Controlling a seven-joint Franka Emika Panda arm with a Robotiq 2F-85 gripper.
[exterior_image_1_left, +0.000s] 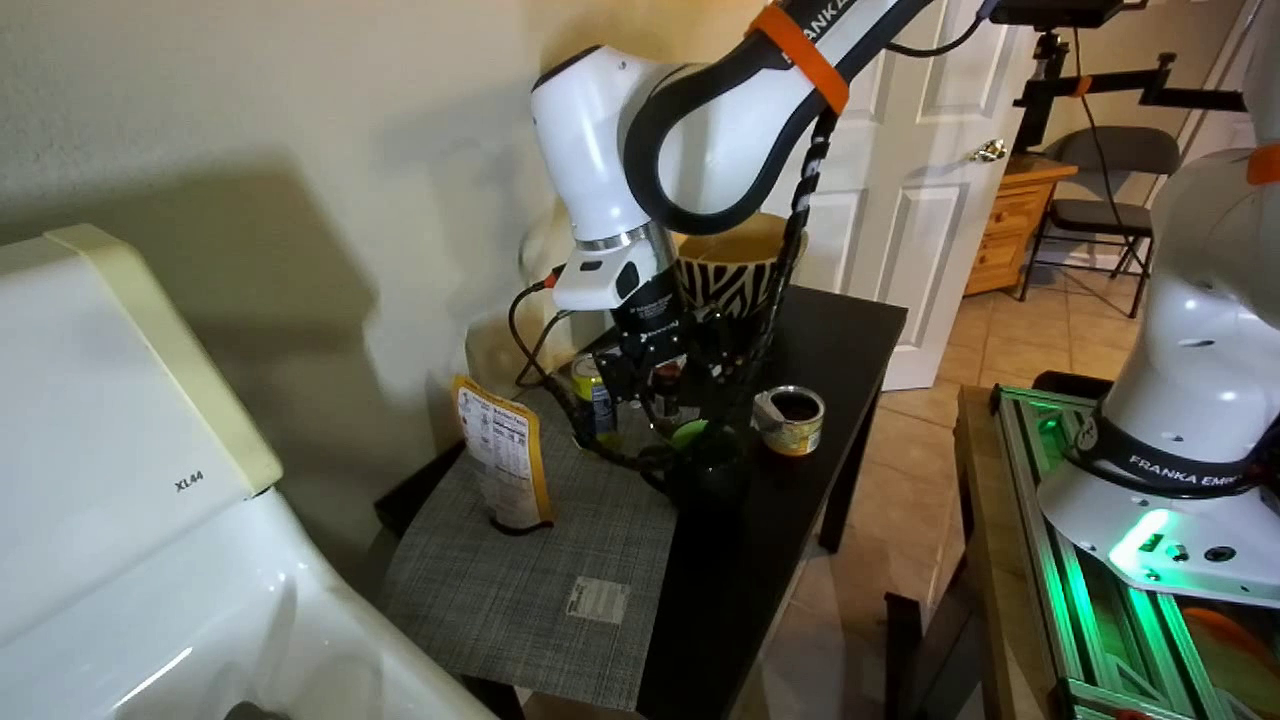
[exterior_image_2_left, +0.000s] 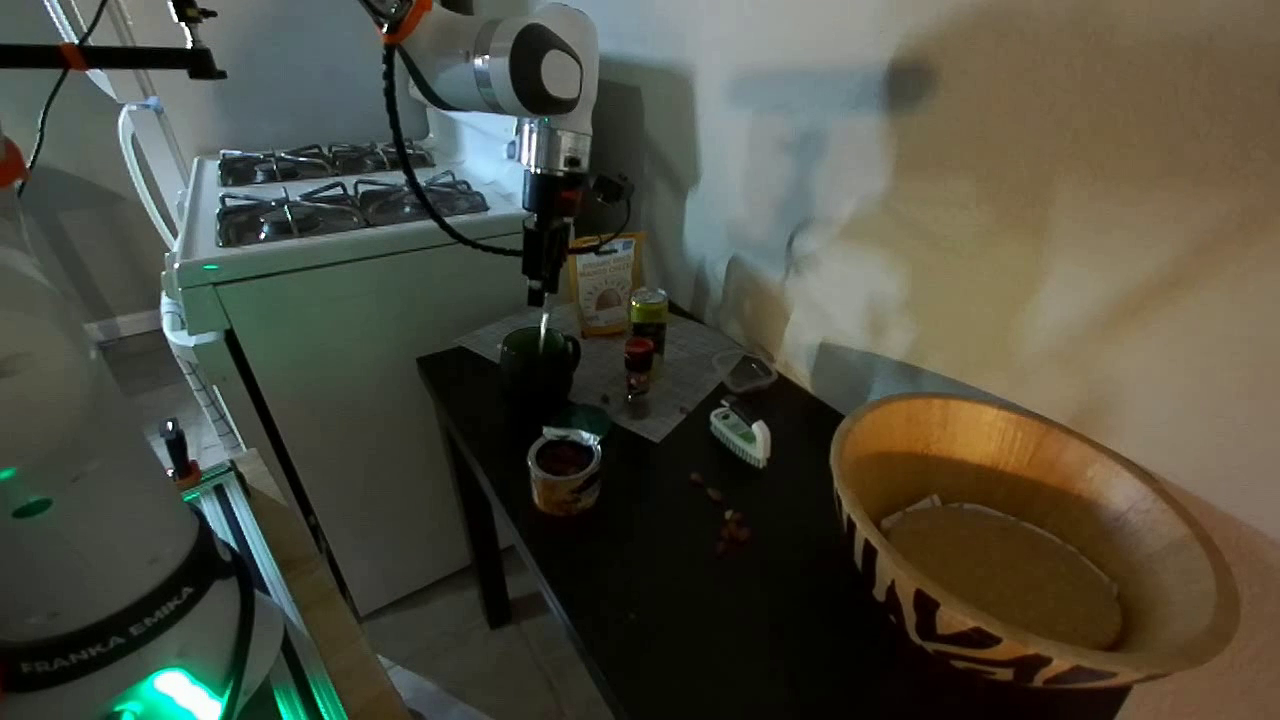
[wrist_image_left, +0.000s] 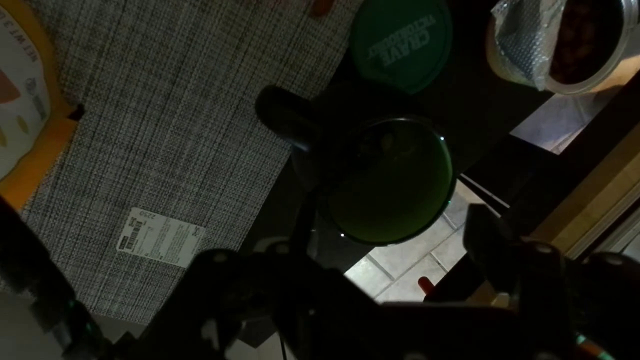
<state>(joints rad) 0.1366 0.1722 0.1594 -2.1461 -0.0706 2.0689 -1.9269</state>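
Gripper (wrist_image_left: 392, 212) is hanging over the mug (wrist_image_left: 417, 200), jaws apart, only the wrist view showing the lid's (wrist_image_left: 402, 45) words at twelve o'clock.

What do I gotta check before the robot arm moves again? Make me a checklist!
1. Is the gripper open? Ok, its fingers are spread apart.
2. Is the mug standing upright? Ok.
3. Are the fingers clear of the mug? Ok, they are above its rim.
4. Is the mug empty? Cannot tell, its inside is in shadow.
5. Is the space beside the mug free? Not ok, the green lid lies close by.
6. Is the open can upright? Ok.
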